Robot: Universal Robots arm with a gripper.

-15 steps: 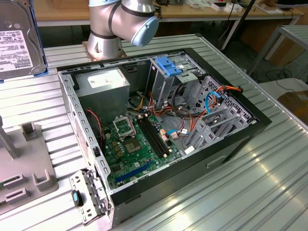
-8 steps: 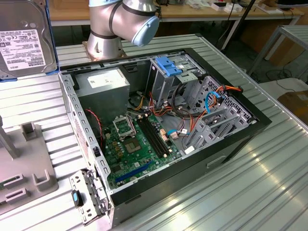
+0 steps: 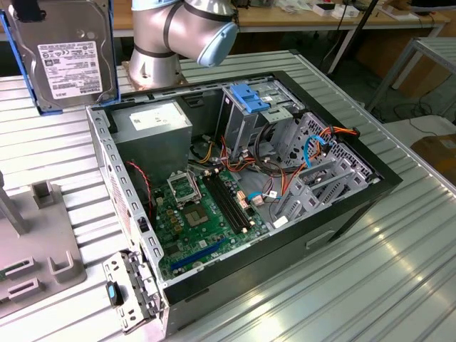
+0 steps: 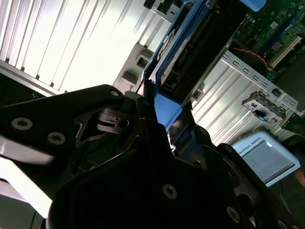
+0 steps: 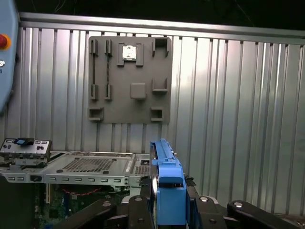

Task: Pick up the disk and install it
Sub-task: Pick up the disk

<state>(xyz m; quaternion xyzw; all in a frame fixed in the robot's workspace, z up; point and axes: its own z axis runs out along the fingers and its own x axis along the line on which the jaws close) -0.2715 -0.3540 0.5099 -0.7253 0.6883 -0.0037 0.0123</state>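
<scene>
The end effector (image 4: 164, 112) is clamped on the disk (image 3: 64, 53). In both wrist views its jaws close against the two flat faces of the disk at one end, with the blue rail (image 5: 167, 188) standing between them. The rest of the disk projects forward from the end effector.

**Disk position.** In the exterior view the disk is held upright and off the bench (image 3: 370, 285). Its white label faces the camera, and blue rails run down its edges. It touches nothing except the end effector.

**Ahead of the end effector.**
- The open computer case (image 3: 356, 192) lies on its side on the bench, apart from the disk.
- The green circuit board (image 3: 199, 221) lies on the floor of the case.
- The grey power supply box (image 3: 153, 125) sits in the case corner nearest the end effector.
- The metal drive cage with a blue latch (image 3: 249, 100) stands in the case farther from the end effector, near the arm base (image 3: 153, 68).

**Beyond the case.** In the first wrist view a grey fixture plate (image 5: 131, 78) lies flat on the ribbed bench, well apart from the end effector. A small metal bracket with a blue tab (image 5: 24, 145) stands at the case rim.
</scene>
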